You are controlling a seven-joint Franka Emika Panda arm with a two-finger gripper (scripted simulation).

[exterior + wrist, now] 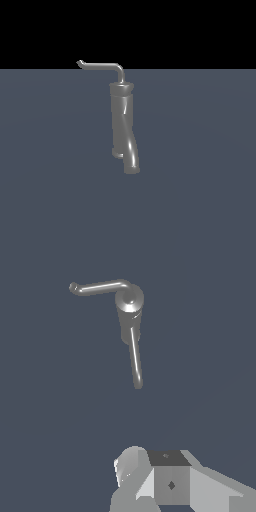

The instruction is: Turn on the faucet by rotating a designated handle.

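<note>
The faucet [123, 125] stands upright on the grey floor in the exterior view, a thick, slightly twisted grey tube with a darker collar [121, 90] on top. Its handle [102, 65], a thin L-shaped rod with a small hooked tip, reaches from the collar toward the exterior view's left. The wrist view looks down on the faucet [130, 303], with the handle [97, 287] stretching sideways from its cap. My gripper [150, 473] shows only as white and grey blocks at the picture's edge, well apart from the faucet and touching nothing. Its fingertips are not distinguishable. It is absent from the exterior view.
A flat blue-grey floor [200, 175] surrounds the faucet on all sides, with a black background above the horizon. No other objects show.
</note>
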